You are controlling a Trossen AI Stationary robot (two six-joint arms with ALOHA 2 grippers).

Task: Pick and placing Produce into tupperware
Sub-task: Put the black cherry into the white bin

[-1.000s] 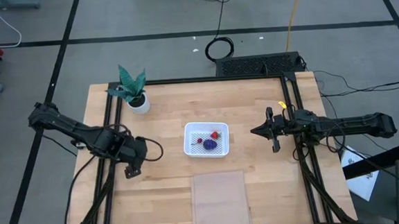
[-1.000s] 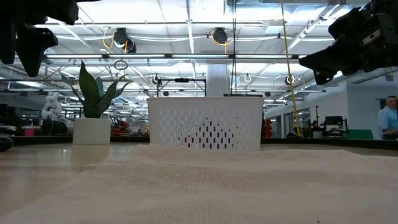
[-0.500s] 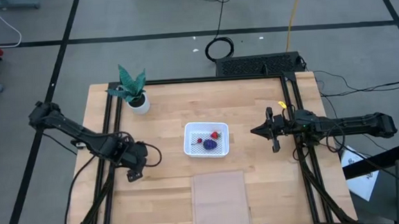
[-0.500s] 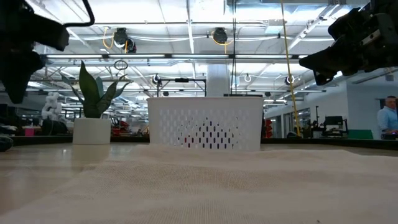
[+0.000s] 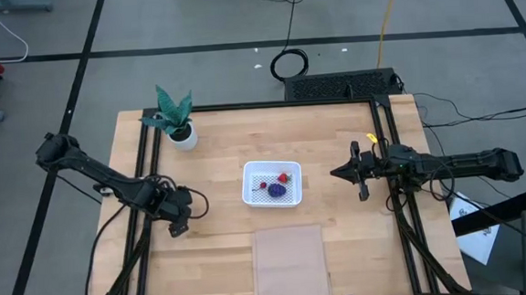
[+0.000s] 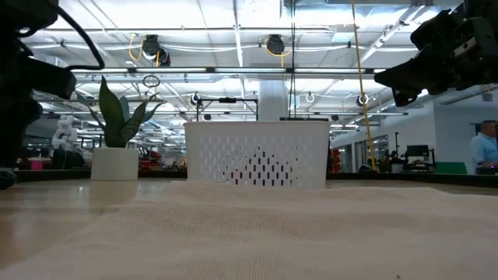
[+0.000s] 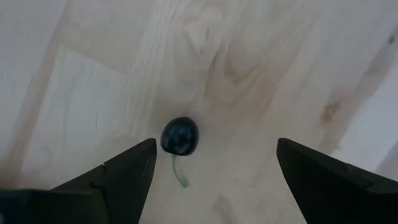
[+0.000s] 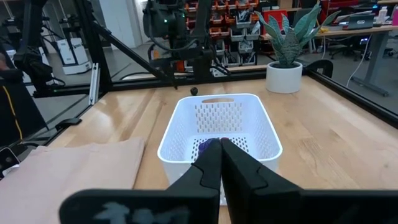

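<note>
Left tool (image 7: 211, 174) wide, straddling berry (image 7: 180, 135) on counter (image 7: 249, 56), probably to grab; right tool (image 8: 221, 163) shut, waiting by tub (image 8: 217, 127)

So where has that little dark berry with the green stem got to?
The small dark round berry lies on the bare wooden table, left of the white square container, directly beneath the left gripper, between its open fingers in the left wrist view.

The tupperware (image 6: 257, 154) wall hides the produce in the low view.
</note>
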